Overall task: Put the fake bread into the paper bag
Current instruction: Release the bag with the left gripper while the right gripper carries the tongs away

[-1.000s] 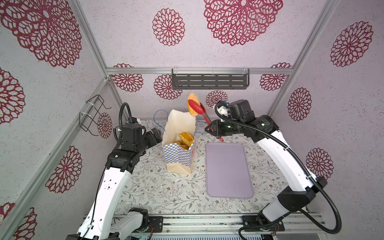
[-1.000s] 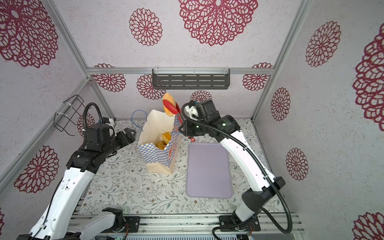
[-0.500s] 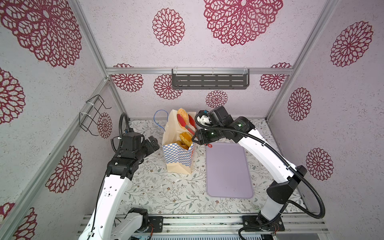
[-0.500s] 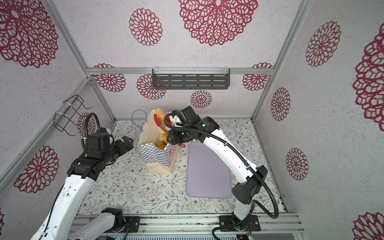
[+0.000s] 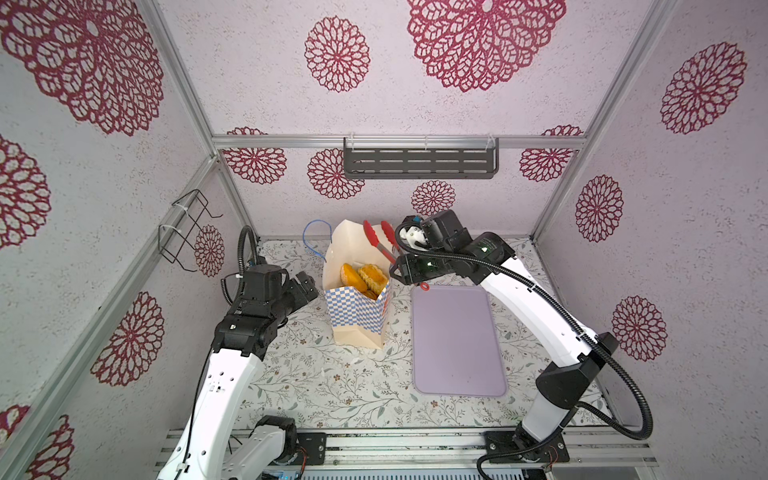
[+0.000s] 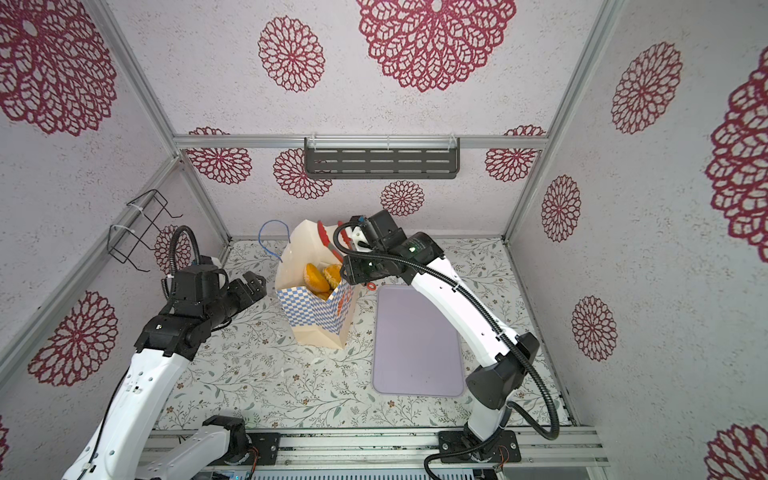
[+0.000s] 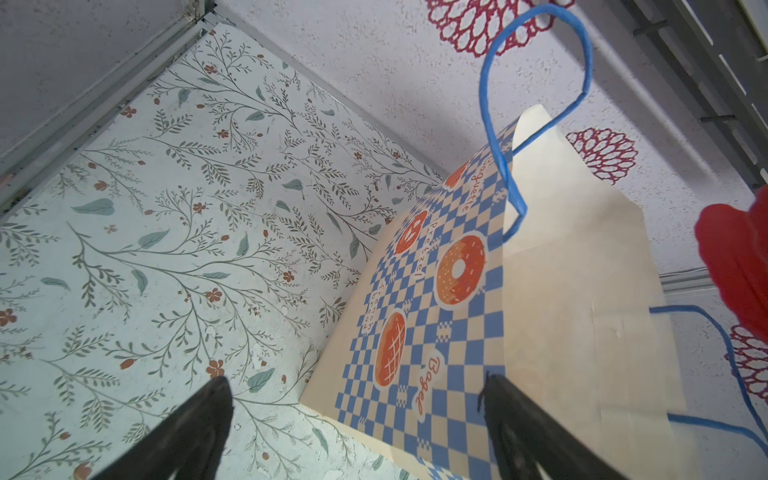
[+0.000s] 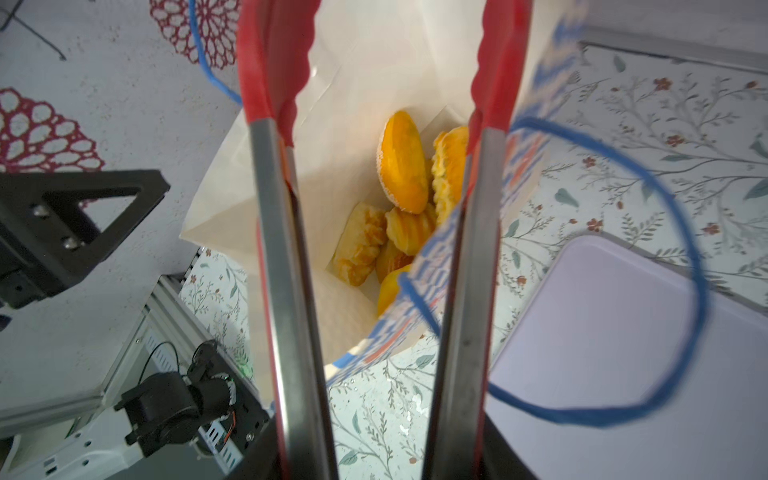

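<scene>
Right arm (image 5: 521, 293) arches to centre frame, right gripper (image 5: 402, 269) clamping red tongs (image 5: 379, 240), tips parted over the paper bag (image 5: 358, 318); left gripper (image 5: 311, 287) gapes wide, empty, beside it.

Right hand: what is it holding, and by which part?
The right hand holds the red tongs by their metal arms near the hinge end; tips apart and empty over the paper bag.

Top views high overhead, facing down, wrist views close, all sharing the paper bag (image 5: 357, 307)
</scene>
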Tool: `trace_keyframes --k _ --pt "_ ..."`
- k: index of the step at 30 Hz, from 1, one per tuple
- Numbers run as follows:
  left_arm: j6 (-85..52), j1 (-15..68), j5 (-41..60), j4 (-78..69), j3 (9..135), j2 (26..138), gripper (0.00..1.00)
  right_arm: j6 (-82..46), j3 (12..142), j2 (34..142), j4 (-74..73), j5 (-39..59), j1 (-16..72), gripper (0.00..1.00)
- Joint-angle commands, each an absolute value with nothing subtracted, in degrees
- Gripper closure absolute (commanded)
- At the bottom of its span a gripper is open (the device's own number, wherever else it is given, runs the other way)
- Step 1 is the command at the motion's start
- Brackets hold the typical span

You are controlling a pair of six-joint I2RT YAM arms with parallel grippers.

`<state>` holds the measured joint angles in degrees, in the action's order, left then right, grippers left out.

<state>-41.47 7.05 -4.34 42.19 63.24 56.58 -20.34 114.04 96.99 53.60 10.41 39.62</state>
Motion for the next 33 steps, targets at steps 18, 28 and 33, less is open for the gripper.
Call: trace_keyframes --k 18,28,33 --pt "-34.13 5.57 -9.97 30.82 58.1 54.46 0.03 -14.68 80.9 97.87 31.22 -2.12 -6.83 0.46" --pt "-33.34 5.54 -9.21 18.98 48.68 49.53 0.03 -6.7 87.8 110.85 35.36 -4.74 -6.77 0.47" --pt "-32.42 5.57 -11.48 14.52 44.01 45.68 0.03 -4.95 86.4 112.09 35.26 -4.84 -6.9 0.43"
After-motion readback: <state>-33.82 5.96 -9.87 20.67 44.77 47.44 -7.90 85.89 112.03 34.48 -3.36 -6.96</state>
